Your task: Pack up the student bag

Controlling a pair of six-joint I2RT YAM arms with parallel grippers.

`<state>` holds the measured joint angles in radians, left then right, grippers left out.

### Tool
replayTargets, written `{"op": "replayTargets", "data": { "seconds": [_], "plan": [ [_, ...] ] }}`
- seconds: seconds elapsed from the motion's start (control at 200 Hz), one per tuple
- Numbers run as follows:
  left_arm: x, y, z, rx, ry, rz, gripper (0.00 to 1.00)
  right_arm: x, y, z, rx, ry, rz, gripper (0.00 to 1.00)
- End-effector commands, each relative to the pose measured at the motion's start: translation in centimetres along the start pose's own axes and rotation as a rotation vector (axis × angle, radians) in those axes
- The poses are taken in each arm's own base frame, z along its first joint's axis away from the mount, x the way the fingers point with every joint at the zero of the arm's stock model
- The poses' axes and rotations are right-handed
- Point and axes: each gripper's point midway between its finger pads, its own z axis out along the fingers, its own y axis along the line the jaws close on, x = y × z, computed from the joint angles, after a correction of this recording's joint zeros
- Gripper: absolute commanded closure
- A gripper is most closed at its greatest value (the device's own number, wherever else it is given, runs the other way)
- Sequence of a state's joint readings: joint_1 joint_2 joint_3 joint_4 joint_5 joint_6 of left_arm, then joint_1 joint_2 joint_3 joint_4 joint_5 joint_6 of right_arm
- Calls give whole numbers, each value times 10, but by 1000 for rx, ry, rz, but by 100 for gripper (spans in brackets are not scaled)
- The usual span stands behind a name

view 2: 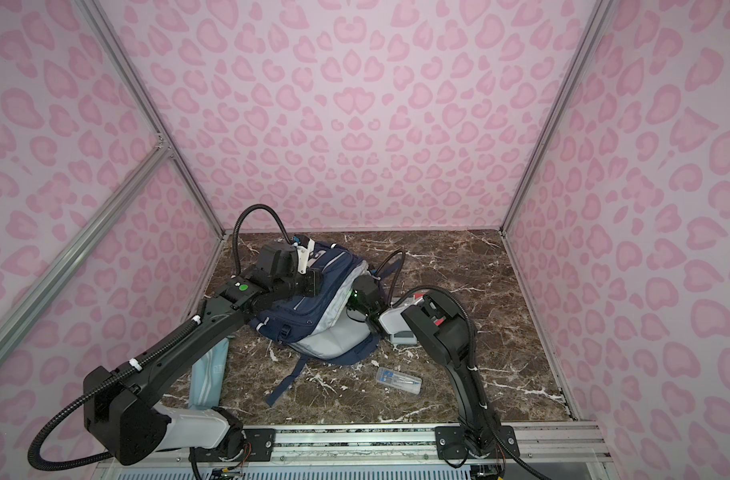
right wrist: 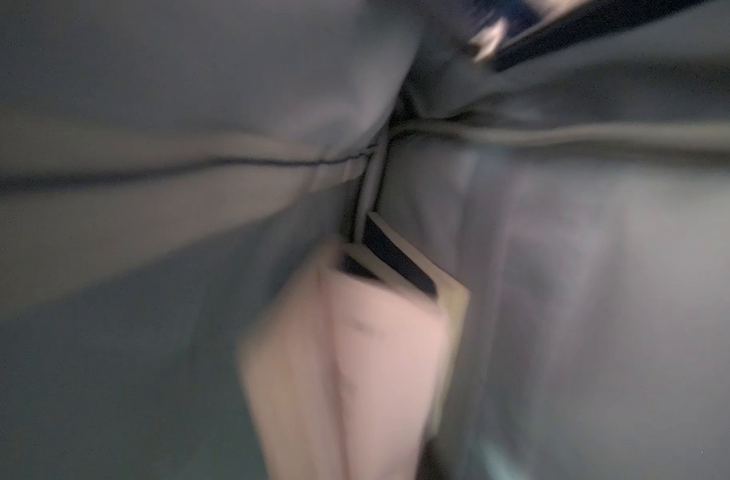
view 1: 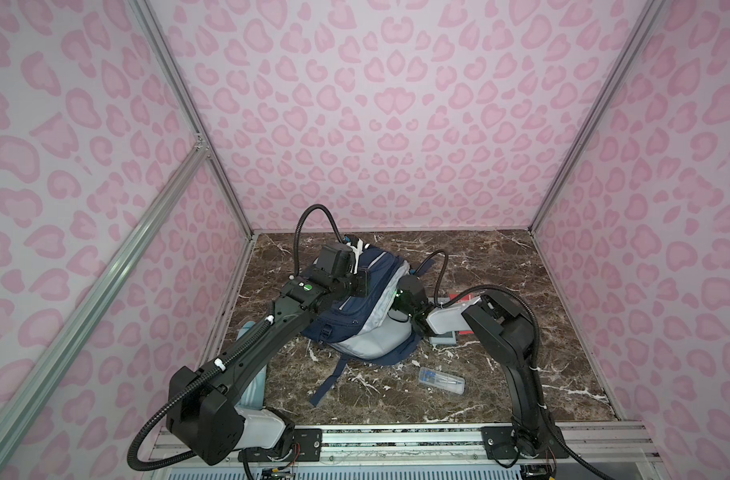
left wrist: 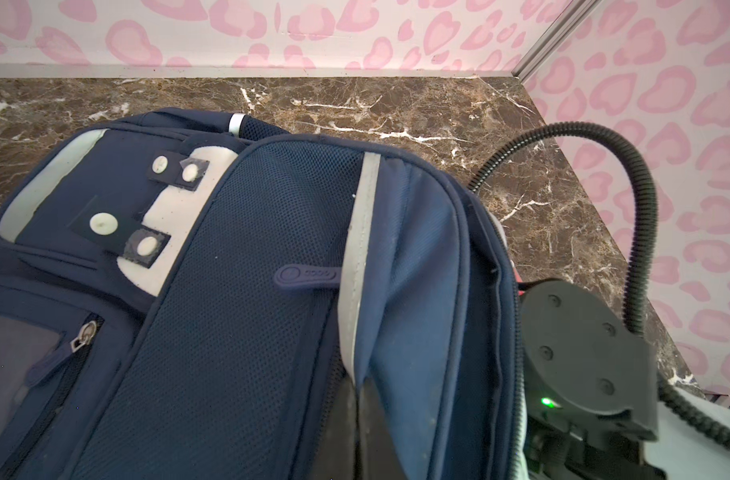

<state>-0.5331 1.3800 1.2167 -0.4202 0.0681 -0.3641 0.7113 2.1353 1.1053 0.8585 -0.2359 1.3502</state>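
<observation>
Metal rail (view 1: 400, 441), marble tabletop (view 1: 521, 266), student bag (view 1: 342, 324), pink walls (view 1: 396, 104)

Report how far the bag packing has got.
Done: something pale and flat, blurred, sits inside the student bag. In hand: the left gripper pinches the bag's flap open while the right arm reaches inside. Left: the clear pen case, light blue pouch and flat grey item lie outside it.

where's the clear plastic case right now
In both top views the clear case lies on the marble table, just front-right of the student bag, apart from it.
</observation>
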Motion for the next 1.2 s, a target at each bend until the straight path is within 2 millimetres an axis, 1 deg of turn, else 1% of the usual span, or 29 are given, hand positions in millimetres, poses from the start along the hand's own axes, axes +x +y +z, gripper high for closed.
{"op": "replayTargets", "data": {
  "seconds": [0.0, 0.075, 0.15, 0.175, 0.235, 0.295, 0.355, 0.43, 0.465, 0.475, 0.485, 0.5, 0.545, 0.585, 0.6, 0.605, 0.62, 0.63, 0.67, 0.72, 0.765, 0.805, 0.84, 0.895, 0.955, 0.97, 1.02, 1.105, 1.195],
  "plan": [
    [-22, -7, 1, 35, -85, -32, 96, 3, -6, -22, 31, 17, -51, 22],
    [-18, -5, 5, 34, -87, -40, 96, 2, -24, -57, 106, -2, -101, 20],
    [-13, -1, 9, 19, -73, -41, 96, -4, -32, -89, 125, -13, -110, 22],
    [-11, 0, 11, 13, -68, -45, 96, -8, -30, -98, 129, -15, -121, 24],
    [-6, 2, 16, 13, -56, -57, 96, -8, -34, -120, 171, -12, -163, 31],
    [0, 6, 21, -2, -47, -78, 96, -3, -36, -141, 218, 9, -212, 35],
    [6, 11, 27, -14, -40, -95, 96, 3, -34, -162, 254, 17, -273, 37],
    [12, 14, 32, -19, -32, -118, 96, 9, -33, -189, 343, 33, -378, 31],
    [14, 13, 34, -11, -30, -128, 97, 9, -29, -202, 384, 21, -436, 28],
    [15, 13, 35, -9, -29, -130, 96, 7, -24, -205, 385, 0, -453, 27],
    [16, 13, 35, -8, -28, -133, 96, 8, -27, -210, 408, 11, -466, 26],
    [17, 12, 36, 0, -28, -138, 96, 6, -21, -214, 408, -7, -491, 24],
    [20, 11, 39, 13, -18, -151, 92, 5, -16, -228, 435, -10, -554, 20],
    [23, 9, 42, 29, -8, -159, 83, 2, -12, -240, 459, -17, -602, 17],
    [25, 8, 42, 35, -4, -161, 77, -1, -11, -244, 470, -26, -619, 15],
    [25, 8, 43, 35, -2, -162, 76, -2, -10, -246, 475, -30, -623, 14],
    [27, 8, 43, 38, 5, -164, 70, -6, -11, -251, 496, -47, -632, 5],
    [28, 8, 44, 38, 11, -166, 66, -9, -12, -255, 510, -63, -634, 2],
    [31, 9, 43, 30, 26, -177, 44, -20, -19, -271, 574, -113, -622, 1],
    [33, 12, 41, 21, 30, -199, 15, -30, -32, -290, 632, -145, -536, 1],
    [36, 18, 37, -4, 23, -225, 1, -28, -30, -290, 558, -94, -516, 1],
    [37, 25, 29, -25, 5, -245, 2, -21, -23, -288, 460, -42, -528, 2],
    [38, 31, 21, -32, -11, -265, 2, -20, -19, -288, 417, -35, -556, 1],
    [39, 39, 8, -24, -43, -300, 2, -20, -20, -295, 456, -47, -571, 1],
    [47, 49, -4, -14, -65, -351, 3, -14, -21, -298, 518, -29, -618, 2],
    [50, 52, -7, -14, -68, -366, 0, -11, -21, -298, 533, -21, -631, 1],
    [65, 62, -10, -8, -61, -406, 11, -1, -18, -295, 557, -2, -676, 1],
    [98, 94, -10, -51, -17, -514, 22, 27, -7, -278, 522, 28, -735, 5],
    [128, 126, -11, -61, -21, -664, 24, 64, 3, -254, 463, 85, -767, 6]
  ]
}}
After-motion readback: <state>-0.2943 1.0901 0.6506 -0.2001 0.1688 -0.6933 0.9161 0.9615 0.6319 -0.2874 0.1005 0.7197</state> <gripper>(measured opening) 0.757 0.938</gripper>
